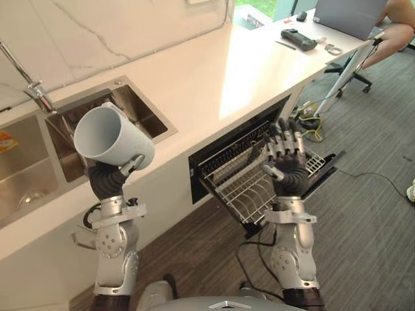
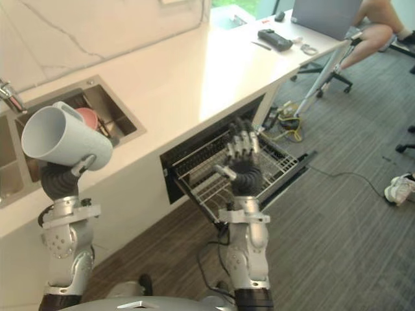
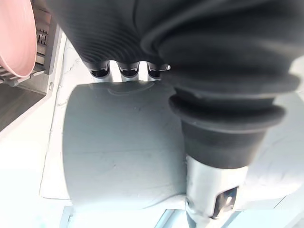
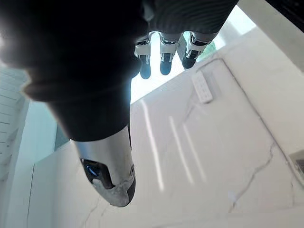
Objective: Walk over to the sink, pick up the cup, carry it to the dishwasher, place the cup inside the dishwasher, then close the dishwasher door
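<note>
- Pale grey cup (image 1: pixel 113 137) is in my left hand (image 1: pixel 109 180), fingers and thumb curled round its wall near the base. It hangs tilted, mouth towards the head camera, above the counter (image 1: pixel 214 71) edge just in front of the sink (image 1: pixel 139 107).
- Right hand (image 1: pixel 285 159) is raised with fingers straight and apart, holding nothing. It shows over the pulled-out wire rack (image 1: pixel 243 184) of the dishwasher (image 1: pixel 211 152).
- Dishwasher door (image 1: pixel 327 167) is down and the rack is drawn out over it. It lies well apart from the cup, to my right.
- Step in hand, as I judge it: the carry across to the right hand.
- To do it well, I keep the left wrist steady; the cup wall looks smooth and wide, so a fast roll could loosen the grip.
- I take the cup out past the counter edge before lowering, so the rim does not knock it.
- I keep the right hand open first; it is to take the cup.
- I let go only once the right hand holds the cup.
</note>
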### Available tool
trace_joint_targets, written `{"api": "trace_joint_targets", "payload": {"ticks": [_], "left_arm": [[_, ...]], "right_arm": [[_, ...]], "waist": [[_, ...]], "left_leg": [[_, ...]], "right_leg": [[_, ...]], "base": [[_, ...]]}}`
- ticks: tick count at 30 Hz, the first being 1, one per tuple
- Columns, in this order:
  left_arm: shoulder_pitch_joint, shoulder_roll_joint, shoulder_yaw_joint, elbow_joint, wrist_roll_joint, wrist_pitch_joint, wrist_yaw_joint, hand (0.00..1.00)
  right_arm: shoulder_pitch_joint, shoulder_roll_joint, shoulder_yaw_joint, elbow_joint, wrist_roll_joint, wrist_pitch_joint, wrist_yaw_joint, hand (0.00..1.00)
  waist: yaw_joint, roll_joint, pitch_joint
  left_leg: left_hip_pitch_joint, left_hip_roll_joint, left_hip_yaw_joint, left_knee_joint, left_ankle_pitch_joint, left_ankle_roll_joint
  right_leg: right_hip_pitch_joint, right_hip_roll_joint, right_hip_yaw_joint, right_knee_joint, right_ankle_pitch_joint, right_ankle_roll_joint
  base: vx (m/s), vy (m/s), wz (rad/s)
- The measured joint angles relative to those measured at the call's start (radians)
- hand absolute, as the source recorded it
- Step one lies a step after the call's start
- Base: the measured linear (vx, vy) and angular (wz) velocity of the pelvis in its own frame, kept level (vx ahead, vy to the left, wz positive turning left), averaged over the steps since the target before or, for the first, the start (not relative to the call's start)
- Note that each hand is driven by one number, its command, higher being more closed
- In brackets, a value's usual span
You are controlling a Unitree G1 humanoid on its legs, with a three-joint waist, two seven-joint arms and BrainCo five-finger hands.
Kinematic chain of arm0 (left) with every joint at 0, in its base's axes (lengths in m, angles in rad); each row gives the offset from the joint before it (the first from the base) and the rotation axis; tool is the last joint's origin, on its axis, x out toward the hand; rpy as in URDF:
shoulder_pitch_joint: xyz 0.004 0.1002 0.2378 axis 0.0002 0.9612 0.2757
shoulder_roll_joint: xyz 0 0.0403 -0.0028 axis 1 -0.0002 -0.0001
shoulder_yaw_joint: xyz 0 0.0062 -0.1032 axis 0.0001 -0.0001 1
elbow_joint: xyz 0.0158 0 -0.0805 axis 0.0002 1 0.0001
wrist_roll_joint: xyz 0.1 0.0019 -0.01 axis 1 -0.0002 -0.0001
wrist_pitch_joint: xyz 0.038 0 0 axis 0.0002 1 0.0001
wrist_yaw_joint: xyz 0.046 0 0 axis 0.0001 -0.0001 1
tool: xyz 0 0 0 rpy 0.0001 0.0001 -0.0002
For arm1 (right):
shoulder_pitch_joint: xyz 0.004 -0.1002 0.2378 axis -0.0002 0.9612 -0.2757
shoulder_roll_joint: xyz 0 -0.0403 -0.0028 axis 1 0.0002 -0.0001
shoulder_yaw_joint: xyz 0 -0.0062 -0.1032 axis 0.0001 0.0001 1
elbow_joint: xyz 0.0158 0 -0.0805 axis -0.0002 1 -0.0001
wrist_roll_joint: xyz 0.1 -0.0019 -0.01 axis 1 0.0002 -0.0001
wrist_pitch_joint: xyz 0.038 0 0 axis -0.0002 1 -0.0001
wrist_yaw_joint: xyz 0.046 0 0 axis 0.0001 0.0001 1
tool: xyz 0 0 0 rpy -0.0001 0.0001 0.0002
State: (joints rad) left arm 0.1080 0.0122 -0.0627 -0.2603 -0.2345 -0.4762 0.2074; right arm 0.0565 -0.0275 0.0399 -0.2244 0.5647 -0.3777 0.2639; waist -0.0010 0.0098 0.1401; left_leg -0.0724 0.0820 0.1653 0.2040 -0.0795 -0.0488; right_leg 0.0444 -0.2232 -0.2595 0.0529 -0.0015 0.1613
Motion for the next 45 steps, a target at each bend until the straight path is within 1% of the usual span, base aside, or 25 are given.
{"api": "trace_joint_targets", "payload": {"ticks": [2,4,5,6,7,8,9,10,11,12,13,14,18,21,26,28,29,32,36,38,41,45], "left_arm": [[-0.017,-0.005,-0.031,0.000,0.005,-0.004,0.033,1.00],[-0.032,-0.005,-0.042,0.009,0.032,-0.003,0.077,1.00],[-0.043,-0.005,-0.053,0.020,0.060,-0.002,0.100,1.00],[-0.060,-0.004,-0.062,0.043,0.127,0.006,0.145,1.00],[-0.063,-0.003,-0.065,0.054,0.159,0.013,0.165,1.00],[-0.068,-0.003,-0.071,0.072,0.199,0.023,0.187,1.00],[-0.077,-0.003,-0.080,0.092,0.240,0.042,0.214,1.00],[-0.087,-0.002,-0.095,0.110,0.269,0.052,0.236,1.00],[-0.093,-0.002,-0.104,0.127,0.298,0.069,0.248,1.00],[-0.093,-0.002,-0.110,0.134,0.310,0.079,0.253,1.00],[-0.094,-0.002,-0.120,0.149,0.344,0.092,0.272,1.00],[-0.096,-0.002,-0.133,0.167,0.370,0.109,0.287,1.00],[-0.122,0.000,-0.152,0.222,0.439,0.147,0.317,1.00],[-0.143,0.007,-0.159,0.241,0.458,0.172,0.353,1.00],[-0.187,0.006,-0.179,0.292,0.496,0.175,0.403,1.00],[-0.188,0.006,-0.182,0.299,0.509,0.175,0.421,1.00],[-0.192,0.005,-0.183,0.311,0.523,0.175,0.431,1.00],[-0.196,0.006,-0.183,0.318,0.534,0.172,0.444,1.00],[-0.196,0.006,-0.185,0.319,0.552,0.171,0.468,1.00],[-0.202,0.006,-0.187,0.319,0.564,0.171,0.477,1.00],[-0.215,0.007,-0.201,0.319,0.572,0.169,0.483,1.00],[-0.215,0.008,-0.221,0.319,0.572,0.169,0.484,1.00]], "right_arm": [[-0.017,-0.001,0.027,0.000,0.016,0.033,0.020,0.00],[-0.025,-0.002,0.037,-0.001,0.027,0.051,0.024,0.00],[-0.025,-0.001,0.041,-0.001,0.035,0.060,0.026,0.00],[-0.032,-0.003,0.056,-0.001,0.056,0.076,0.025,0.00],[-0.035,-0.006,0.064,-0.002,0.065,0.087,0.025,0.00],[-0.041,-0.020,0.077,-0.003,0.070,0.103,0.024,0.00],[-0.050,-0.024,0.093,-0.003,0.078,0.120,0.021,0.00],[-0.059,-0.025,0.106,-0.003,0.078,0.129,0.016,0.00],[-0.071,-0.024,0.115,-0.003,0.079,0.141,0.015,0.00],[-0.076,-0.024,0.117,-0.003,0.078,0.145,0.012,0.00],[-0.086,-0.024,0.129,-0.003,0.078,0.150,0.005,0.00],[-0.098,-0.024,0.146,-0.003,0.078,0.162,-0.015,0.00],[-0.119,-0.026,0.165,0.002,0.073,0.182,-0.058,0.00],[-0.139,-0.033,0.186,0.005,0.066,0.191,-0.076,0.00],[-0.176,-0.064,0.206,0.011,0.066,0.232,-0.078,0.00],[-0.191,-0.063,0.222,0.031,0.063,0.246,-0.079,0.00],[-0.191,-0.063,0.232,0.052,0.059,0.255,-0.081,0.00],[-0.191,-0.063,0.236,0.065,0.056,0.274,-0.096,0.00],[-0.192,-0.064,0.253,0.066,0.055,0.277,-0.102,0.00],[-0.201,-0.064,0.268,0.074,0.033,0.277,-0.103,0.00],[-0.223,-0.063,0.273,0.088,0.016,0.295,-0.114,0.00],[-0.228,-0.063,0.275,0.088,0.012,0.298,-0.136,0.00]], "waist": [[-0.001,-0.007,-0.003],[-0.004,-0.012,-0.006],[-0.003,-0.016,-0.009],[-0.002,-0.021,-0.010],[-0.003,-0.024,-0.012],[-0.003,-0.026,-0.014],[-0.004,-0.029,-0.018],[-0.008,-0.030,-0.019],[-0.009,-0.030,-0.019],[-0.009,-0.031,-0.019],[-0.008,-0.030,-0.020],[-0.010,-0.031,-0.025],[-0.009,-0.032,-0.033],[-0.013,-0.033,-0.034],[-0.016,-0.033,-0.035],[-0.021,-0.033,-0.042],[-0.021,-0.032,-0.057],[-0.021,-0.031,-0.062],[-0.023,-0.030,-0.062],[-0.024,-0.030,-0.062],[-0.023,-0.028,-0.065],[-0.018,-0.022,-0.094]], "left_leg": [[0.011,-0.001,0.000,-0.020,0.010,-0.001],[0.021,-0.004,0.000,-0.040,0.021,-0.002],[0.027,-0.006,-0.001,-0.055,0.029,-0.003],[0.039,-0.008,-0.003,-0.077,0.041,-0.003],[0.047,-0.010,-0.003,-0.089,0.048,-0.004],[0.055,-0.012,-0.004,-0.105,0.056,-0.004],[0.060,-0.014,-0.006,-0.125,0.071,-0.005],[0.061,-0.016,-0.010,-0.141,0.082,-0.004],[0.071,-0.019,-0.015,-0.169,0.099,-0.005],[0.079,-0.020,-0.015,-0.185,0.109,-0.004],[0.093,-0.021,-0.014,-0.213,0.122,-0.004],[0.098,-0.022,-0.014,-0.232,0.135,-0.004],[0.116,-0.024,-0.011,-0.281,0.165,-0.003],[0.116,-0.025,-0.002,-0.281,0.169,-0.002],[0.116,-0.024,-0.003,-0.282,0.175,-0.002],[0.113,-0.022,-0.003,-0.283,0.178,-0.002],[0.106,-0.021,-0.003,-0.283,0.180,-0.003],[0.107,-0.020,-0.004,-0.283,0.186,-0.002],[0.107,-0.020,-0.005,-0.286,0.192,-0.001],[0.106,-0.020,-0.005,-0.288,0.196,0.000],[0.105,-0.019,-0.006,-0.289,0.195,-0.005],[0.090,-0.019,-0.010,-0.289,0.198,-0.008]], "right_leg": [[0.012,0.002,-0.002,-0.009,0.004,0.000],[0.015,0.002,-0.003,-0.012,0.005,-0.001],[0.017,0.002,-0.005,-0.013,0.005,-0.001],[0.022,0.002,-0.008,-0.014,0.005,-0.001],[0.024,0.002,-0.009,-0.016,0.005,-0.001],[0.026,0.002,-0.010,-0.016,0.005,-0.001],[0.025,0.002,-0.014,-0.016,0.005,-0.001],[0.024,0.002,-0.022,-0.016,0.006,-0.003],[0.024,0.002,-0.027,-0.017,0.007,-0.004],[0.024,0.002,-0.027,-0.017,0.007,-0.004],[0.025,0.002,-0.027,-0.017,0.007,-0.004],[0.023,0.003,-0.029,-0.017,0.007,-0.004],[0.019,0.005,-0.029,-0.020,0.012,-0.004],[0.020,0.006,-0.026,-0.037,0.026,-0.003],[0.021,0.008,-0.026,-0.044,0.033,-0.003],[0.016,0.010,-0.026,-0.046,0.035,-0.005],[0.009,0.011,-0.026,-0.047,0.037,-0.006],[0.010,0.012,-0.026,-0.048,0.042,-0.007],[0.011,0.013,-0.025,-0.053,0.046,-0.015],[0.014,0.014,-0.024,-0.060,0.051,-0.019],[0.014,0.014,-0.026,-0.063,0.052,-0.021],[0.003,0.015,-0.028,-0.066,0.057,-0.026]], "base": [[0.00,0.000,0.00],[0.00,0.000,0.00],[-0.01,-0.023,0.06],[-0.01,-0.021,0.06],[-0.02,-0.022,0.04],[-0.03,-0.019,0.05],[-0.03,-0.018,0.11],[-0.06,-0.021,0.17],[-0.04,-0.011,0.14],[-0.04,-0.010,0.06],[-0.04,-0.006,0.02],[-0.04,-0.006,0.02],[-0.02,0.000,0.00],[-0.03,0.008,-0.08],[-0.03,0.000,-0.01],[-0.04,-0.006,-0.02],[-0.04,-0.010,-0.01],[-0.01,-0.002,0.00],[-0.07,-0.001,-0.01],[-0.09,0.000,-0.01],[-0.07,0.005,0.04],[-0.04,0.004,0.03]]}}
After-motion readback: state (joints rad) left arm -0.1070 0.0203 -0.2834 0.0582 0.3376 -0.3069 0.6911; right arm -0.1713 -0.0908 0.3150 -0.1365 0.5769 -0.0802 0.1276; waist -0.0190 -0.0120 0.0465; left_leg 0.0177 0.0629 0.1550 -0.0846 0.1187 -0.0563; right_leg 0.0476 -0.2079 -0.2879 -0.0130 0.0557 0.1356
